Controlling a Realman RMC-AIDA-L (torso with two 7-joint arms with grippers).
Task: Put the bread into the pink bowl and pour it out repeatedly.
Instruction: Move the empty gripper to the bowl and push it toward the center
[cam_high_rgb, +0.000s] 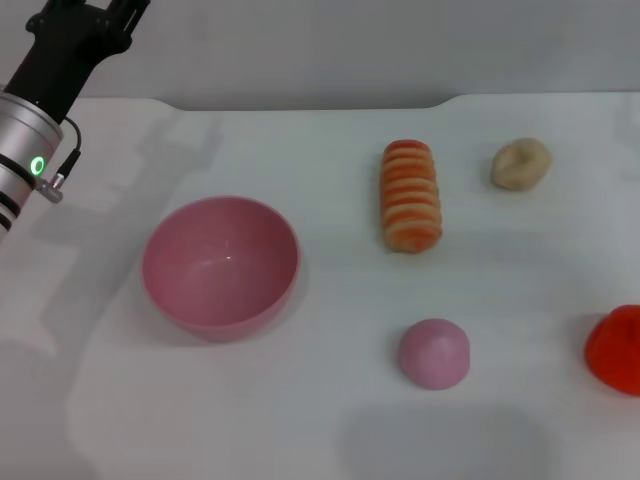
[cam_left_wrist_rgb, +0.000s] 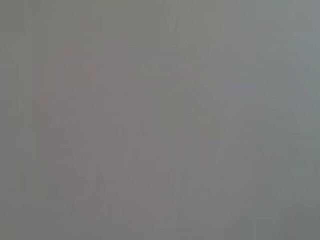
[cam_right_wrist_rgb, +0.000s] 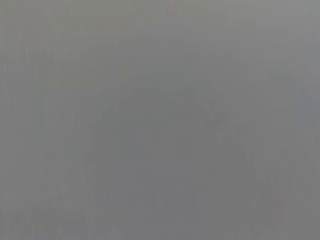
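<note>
White desk (cam_high_rgb: 300, 420) carries the empty pink bowl (cam_high_rgb: 220, 262), nearest the left gripper (cam_high_rgb: 85, 25) raised at the far corner (fingers cut off, cannot tell). Bread (cam_high_rgb: 410, 195) lies beyond the bowl, long axis front-to-back; right gripper unseen.

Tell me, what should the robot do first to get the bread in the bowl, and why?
Probably bring an arm down over the bread. It lies alone on the table, outside the empty pink bowl, and nothing holds it. The left arm is raised at the table's far left corner; the right arm is not in view.
</note>
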